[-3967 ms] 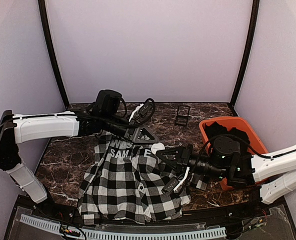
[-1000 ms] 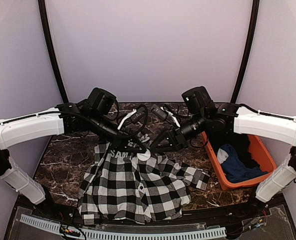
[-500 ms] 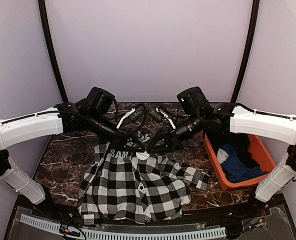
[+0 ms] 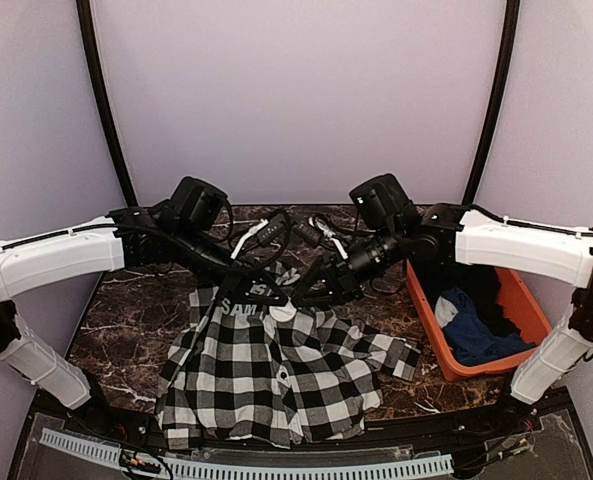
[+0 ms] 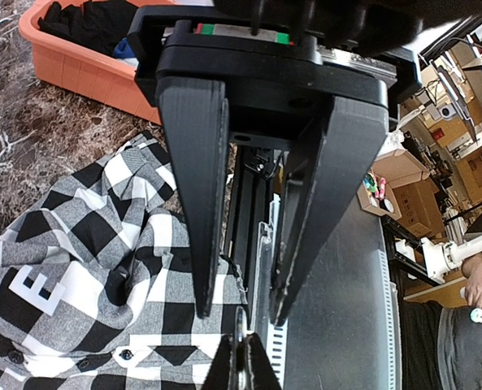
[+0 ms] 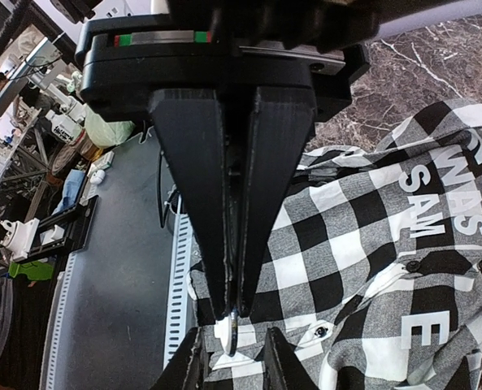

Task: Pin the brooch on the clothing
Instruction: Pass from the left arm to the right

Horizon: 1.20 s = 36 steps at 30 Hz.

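Note:
The clothing [image 4: 266,370], a black-and-white checked shirt with white lettering, lies spread on the marble table; it also shows in the left wrist view [image 5: 102,268] and the right wrist view [image 6: 371,244]. Both grippers meet tip to tip above its collar end. My left gripper [image 4: 281,287] [image 5: 241,348] [image 6: 232,305] is shut on the brooch [image 5: 239,335] [image 6: 233,329], a thin metal disc seen edge-on. My right gripper [image 4: 311,288] [image 6: 232,340] [image 5: 239,313] faces it, open, one finger on either side of the brooch and apart from it.
An orange bin [image 4: 428,322] [image 5: 70,61] stands at the right of the table, holding a dark blue garment [image 4: 471,335] and other dark cloth. A slotted metal rail [image 4: 246,465] runs along the near edge. Purple walls close in the back and sides.
Four seconds ago the right arm was low by the bin. It has since swung up and left. In the last second its gripper crept closer, to the left gripper's tips. The left gripper barely moved.

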### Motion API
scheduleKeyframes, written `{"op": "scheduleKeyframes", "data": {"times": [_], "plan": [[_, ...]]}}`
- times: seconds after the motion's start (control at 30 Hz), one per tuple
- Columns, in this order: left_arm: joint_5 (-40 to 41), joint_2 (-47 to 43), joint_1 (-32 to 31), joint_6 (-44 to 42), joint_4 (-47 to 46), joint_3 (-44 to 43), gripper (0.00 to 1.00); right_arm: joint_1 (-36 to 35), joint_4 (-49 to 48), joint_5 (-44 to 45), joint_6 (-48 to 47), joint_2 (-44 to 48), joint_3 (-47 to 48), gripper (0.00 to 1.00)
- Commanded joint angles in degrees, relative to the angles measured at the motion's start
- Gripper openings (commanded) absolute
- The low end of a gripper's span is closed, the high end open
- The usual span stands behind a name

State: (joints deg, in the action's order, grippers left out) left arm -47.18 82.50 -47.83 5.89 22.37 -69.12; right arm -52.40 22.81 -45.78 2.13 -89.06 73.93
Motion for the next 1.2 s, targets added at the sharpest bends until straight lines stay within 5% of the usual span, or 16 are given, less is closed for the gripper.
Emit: {"op": "scheduleKeyframes", "data": {"times": [0.0, 0.53, 1.17], "plan": [[-1.91, -2.51, -0.94, -1.12, -3.23, 0.64, 0.01, -0.6, 2.11, 4.12, 0.51, -2.13, 0.96, 0.25], [2.81, -5.72, -0.87, 0.12, -8.35, 3.41, 0.01, 1.41, -9.91, -0.72, 4.94, 3.96, -6.98, 0.34], [2.12, -4.16, -0.93, 1.31, -8.4, 3.08, 0.01, 1.95, -15.78, -5.09, 8.21, 5.18, -7.9, 0.32]]}}
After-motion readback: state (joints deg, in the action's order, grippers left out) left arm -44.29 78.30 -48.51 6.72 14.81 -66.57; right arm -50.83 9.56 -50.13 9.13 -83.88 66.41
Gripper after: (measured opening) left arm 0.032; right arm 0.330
